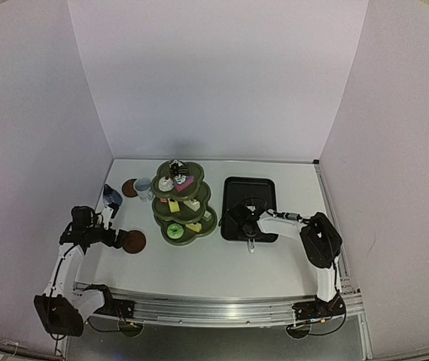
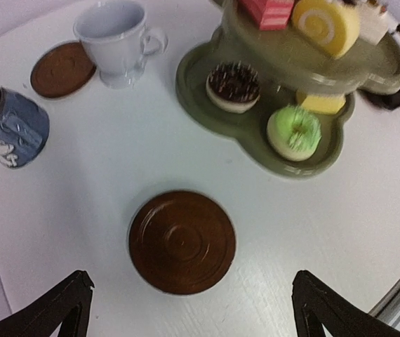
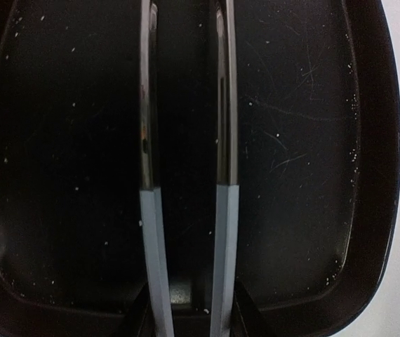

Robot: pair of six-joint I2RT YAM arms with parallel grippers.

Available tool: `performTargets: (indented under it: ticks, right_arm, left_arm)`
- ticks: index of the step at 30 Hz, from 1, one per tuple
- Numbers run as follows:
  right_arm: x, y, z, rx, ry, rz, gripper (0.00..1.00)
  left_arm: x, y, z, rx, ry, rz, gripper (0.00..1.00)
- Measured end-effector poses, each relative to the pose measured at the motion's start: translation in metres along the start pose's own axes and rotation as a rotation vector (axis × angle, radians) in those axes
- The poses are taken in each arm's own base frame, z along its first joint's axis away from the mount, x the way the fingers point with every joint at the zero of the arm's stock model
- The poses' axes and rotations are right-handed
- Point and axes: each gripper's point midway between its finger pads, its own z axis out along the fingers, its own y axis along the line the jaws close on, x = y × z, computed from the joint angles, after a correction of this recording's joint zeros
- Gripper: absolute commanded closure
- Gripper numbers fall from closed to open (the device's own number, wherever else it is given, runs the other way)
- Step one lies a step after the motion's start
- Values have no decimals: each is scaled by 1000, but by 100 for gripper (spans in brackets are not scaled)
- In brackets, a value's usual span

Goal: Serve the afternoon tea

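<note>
The olive-green three-tier stand stands mid-table with cakes on it. The left wrist view shows its bottom tier holding a chocolate cake, a green cake and a yellow cake; a pink cake and a yellow roll sit above. A white mug, a brown coaster and the blue-grey pot stand left of it. My left gripper is open, just above and short of a second coaster. My right gripper is shut on thin metal tongs.
The black tray lies right of the stand, under my right gripper. White walls enclose the table on three sides. The pot stands close behind my left gripper.
</note>
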Motion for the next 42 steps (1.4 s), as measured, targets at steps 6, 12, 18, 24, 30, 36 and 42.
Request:
performTargets:
  ticks: [6, 12, 18, 24, 30, 36, 42]
  right_arm:
    - [-11, -10, 6, 7, -5, 23, 53]
    - [-17, -14, 6, 19, -23, -8, 12]
    - [-26, -12, -3, 4, -50, -28, 8]
    - [-48, -10, -42, -71, -119, -18, 10]
    - [-69, -10, -84, -152, -197, 4, 11]
    - [-74, -9, -99, -190, -218, 7, 13]
    - [-73, -8, -100, -196, -216, -3, 13]
  left_arm:
    - [31, 23, 20, 5, 307, 55, 0]
    - [37, 34, 30, 42, 449, 40, 6]
    - [54, 39, 47, 53, 546, -14, 30]
    - [48, 12, 66, 119, 529, 130, 19]
    - [70, -38, 74, 244, 517, 342, 17]
    - [84, -28, 89, 215, 539, 410, 19]
    - [86, -29, 100, 233, 539, 431, 32]
